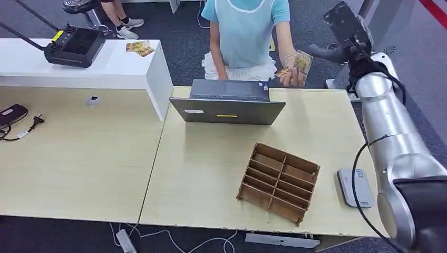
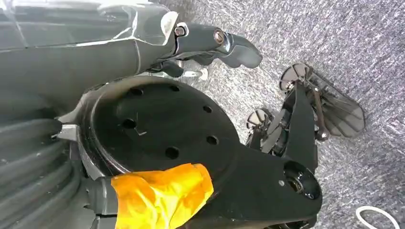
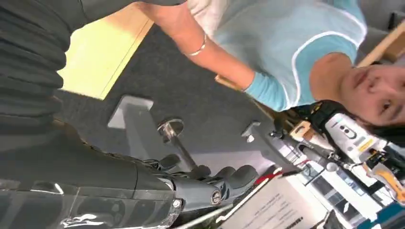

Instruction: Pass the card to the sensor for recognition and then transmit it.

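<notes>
A dark laptop (image 1: pixel 227 103) is sitting open at the far edge of the desk (image 1: pixel 205 174), and a wooden divided tray (image 1: pixel 278 182) is lying near the front. A black controller (image 1: pixel 74 46) is resting on a white counter (image 1: pixel 121 66). A plug and cable (image 1: pixel 23 129) are lying at the left.

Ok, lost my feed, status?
Right hand raised near card, grip unclear. Card in person's hand. Left hand hangs low. Sensor uncovered on table.
</notes>
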You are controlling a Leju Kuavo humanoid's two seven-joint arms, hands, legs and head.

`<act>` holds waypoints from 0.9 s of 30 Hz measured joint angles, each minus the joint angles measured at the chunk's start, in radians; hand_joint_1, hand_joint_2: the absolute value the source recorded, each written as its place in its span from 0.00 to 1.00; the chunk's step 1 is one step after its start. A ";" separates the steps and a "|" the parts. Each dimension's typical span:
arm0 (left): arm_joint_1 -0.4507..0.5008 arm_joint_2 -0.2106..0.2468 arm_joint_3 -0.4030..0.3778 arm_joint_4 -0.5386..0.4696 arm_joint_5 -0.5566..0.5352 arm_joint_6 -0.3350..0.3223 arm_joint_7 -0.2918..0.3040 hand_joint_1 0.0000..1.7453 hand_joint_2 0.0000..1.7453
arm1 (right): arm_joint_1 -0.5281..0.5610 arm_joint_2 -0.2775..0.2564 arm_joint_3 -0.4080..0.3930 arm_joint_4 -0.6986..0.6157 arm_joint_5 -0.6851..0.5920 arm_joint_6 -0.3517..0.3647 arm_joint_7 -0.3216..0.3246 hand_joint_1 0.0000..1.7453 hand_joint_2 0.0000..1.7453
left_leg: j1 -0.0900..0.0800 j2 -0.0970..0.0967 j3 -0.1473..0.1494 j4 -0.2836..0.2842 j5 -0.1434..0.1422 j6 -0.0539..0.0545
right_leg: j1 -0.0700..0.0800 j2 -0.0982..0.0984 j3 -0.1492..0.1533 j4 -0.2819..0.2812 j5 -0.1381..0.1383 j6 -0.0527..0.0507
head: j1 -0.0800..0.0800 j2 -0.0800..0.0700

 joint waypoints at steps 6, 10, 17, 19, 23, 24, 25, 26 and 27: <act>0.000 -0.003 0.022 0.000 0.023 0.007 -0.016 0.00 1.00 | 0.041 -0.027 -0.056 -0.081 -0.170 0.149 -0.019 0.00 1.00 | 0.000 0.000 0.000 0.000 0.000 0.000 | 0.000 0.000 0.000 0.000 0.000 0.000 | 0.000 0.000; 0.001 -0.005 0.039 0.000 0.031 0.005 -0.023 0.00 1.00 | 0.078 -0.066 -0.073 -0.141 -0.297 0.244 -0.039 0.00 1.00 | 0.000 0.000 0.000 0.000 0.000 0.000 | 0.000 0.000 0.000 0.000 0.000 0.000 | 0.000 0.000; 0.007 -0.008 0.040 0.000 0.021 -0.015 -0.043 0.00 1.00 | 0.176 -0.171 -0.080 -0.280 -0.472 0.332 -0.090 0.00 1.00 | 0.000 -0.001 0.000 0.000 -0.001 0.001 | 0.000 -0.001 0.000 -0.001 0.000 0.000 | 0.000 0.000; 0.009 -0.008 0.040 0.000 0.017 -0.021 -0.050 0.00 1.00 | 0.230 -0.202 -0.095 -0.335 -0.520 0.340 -0.114 0.00 1.00 | 0.000 -0.001 0.000 0.000 -0.001 0.001 | 0.000 -0.001 0.000 -0.001 0.000 0.000 | 0.000 0.000; 0.011 -0.010 0.040 0.000 0.013 -0.024 -0.058 0.00 1.00 | 0.382 -0.254 -0.150 -0.464 -0.575 0.341 -0.157 0.00 1.00 | 0.000 -0.003 -0.001 0.000 -0.002 0.002 | 0.000 -0.003 0.000 -0.001 -0.001 0.001 | 0.000 0.000; 0.011 -0.010 0.040 0.000 0.014 -0.024 -0.060 0.00 1.00 | 0.425 -0.262 -0.166 -0.491 -0.586 0.341 -0.166 0.00 1.00 | 0.000 -0.003 -0.001 0.000 -0.002 0.002 | 0.000 -0.003 0.000 -0.001 -0.001 0.001 | 0.000 0.000; 0.011 -0.011 0.040 0.000 0.014 -0.024 -0.060 0.00 1.00 | 0.466 -0.269 -0.184 -0.520 -0.595 0.341 -0.174 0.00 1.00 | 0.000 -0.003 -0.001 0.000 -0.002 0.002 | 0.000 -0.003 0.000 -0.001 -0.001 0.001 | 0.000 0.000; 0.011 -0.011 0.042 0.000 0.015 -0.024 -0.062 0.00 1.00 | 0.508 -0.275 -0.205 -0.553 -0.603 0.341 -0.183 0.00 1.00 | 0.000 -0.003 -0.001 0.000 -0.002 0.002 | 0.000 -0.003 0.000 -0.001 -0.001 0.001 | 0.000 0.000; 0.012 -0.011 0.045 0.000 0.016 -0.024 -0.063 0.00 1.00 | 0.550 -0.278 -0.224 -0.580 -0.608 0.340 -0.189 0.00 1.00 | 0.000 -0.003 -0.001 0.000 -0.002 0.002 | 0.000 -0.003 0.000 -0.001 -0.001 0.001 | 0.000 0.000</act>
